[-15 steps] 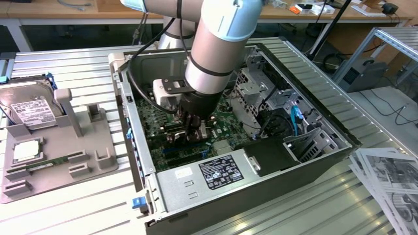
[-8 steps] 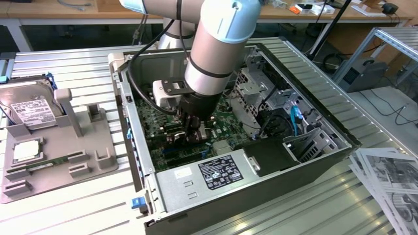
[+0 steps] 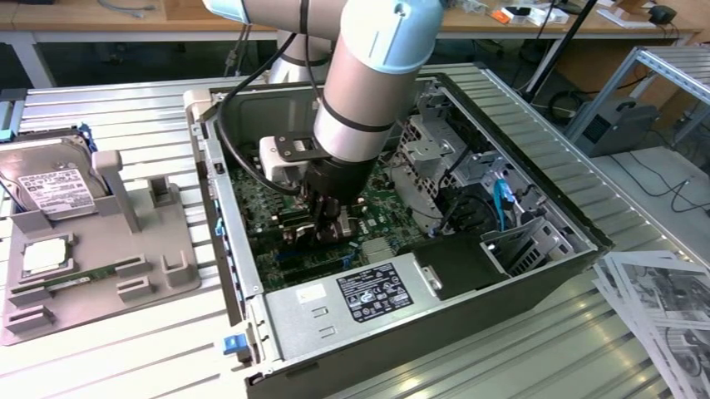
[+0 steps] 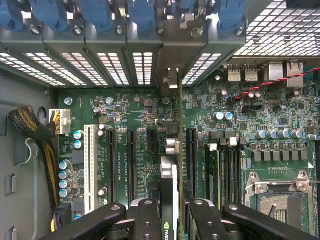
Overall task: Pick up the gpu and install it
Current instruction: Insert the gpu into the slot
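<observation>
The gpu (image 4: 170, 150) shows edge-on in the wrist view, a thin dark card with a silver cooler, standing upright over the green motherboard (image 4: 140, 115). It sits between two black expansion slots (image 4: 191, 155), and its bracket end (image 4: 173, 80) reaches the case's rear slot openings. My gripper (image 4: 172, 222) is shut on the card, with a black finger (image 4: 147, 220) on each side. In the exterior view the gripper (image 3: 328, 223) is low inside the open computer case (image 3: 222, 208), just above the motherboard (image 3: 377, 199). I cannot tell whether the card's edge is in a slot.
A white slot (image 4: 90, 160), a cable bundle (image 4: 35, 130) and the CPU socket (image 4: 280, 200) lie around the card. The power supply (image 3: 355, 295) and drive cage (image 3: 444, 158) crowd the case. A grey fixture (image 3: 100, 249) holds a hard drive (image 3: 50, 187) and a memory stick (image 3: 56, 287). Papers (image 3: 666, 307) lie beside the case.
</observation>
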Controlling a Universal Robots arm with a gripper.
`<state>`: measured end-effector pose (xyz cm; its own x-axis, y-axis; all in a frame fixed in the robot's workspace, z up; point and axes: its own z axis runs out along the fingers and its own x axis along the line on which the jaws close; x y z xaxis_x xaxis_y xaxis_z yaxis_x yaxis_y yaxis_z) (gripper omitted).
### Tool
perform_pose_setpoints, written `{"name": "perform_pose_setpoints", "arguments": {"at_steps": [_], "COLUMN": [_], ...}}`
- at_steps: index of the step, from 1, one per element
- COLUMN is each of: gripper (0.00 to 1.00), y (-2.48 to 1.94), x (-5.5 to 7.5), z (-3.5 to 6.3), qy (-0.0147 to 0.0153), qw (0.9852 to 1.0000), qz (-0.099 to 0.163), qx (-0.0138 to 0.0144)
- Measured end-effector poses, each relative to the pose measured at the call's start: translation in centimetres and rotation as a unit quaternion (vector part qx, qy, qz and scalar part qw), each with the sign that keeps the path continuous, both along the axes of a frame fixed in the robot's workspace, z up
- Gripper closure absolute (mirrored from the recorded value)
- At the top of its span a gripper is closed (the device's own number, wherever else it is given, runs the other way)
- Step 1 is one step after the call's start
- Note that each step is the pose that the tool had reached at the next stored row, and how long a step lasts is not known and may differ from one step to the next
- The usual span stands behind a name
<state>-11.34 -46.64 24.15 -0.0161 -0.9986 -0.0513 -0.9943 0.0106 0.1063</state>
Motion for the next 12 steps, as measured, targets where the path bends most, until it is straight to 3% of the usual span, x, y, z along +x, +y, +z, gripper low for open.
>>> {"name": "perform_pose_setpoints", "arguments": {"at_steps": [4, 5, 8, 12], "gripper": [0.73, 0.73, 0.73, 0.73], "y": [0.01, 0.04, 0.02, 0.02], "x": [0.0, 0.0, 0.0, 0.0], "z": [0.08, 0.33, 1.97, 1.98], "qy": [-0.0001, -0.0009, -0.0009, -0.0011], "qw": [1.0, 1.0, 1.0, 1.0], "qz": [0.0, 0.0, 0.0, 0.0], "qx": [0.0001, 0.0013, -0.0001, 0.0001]}}
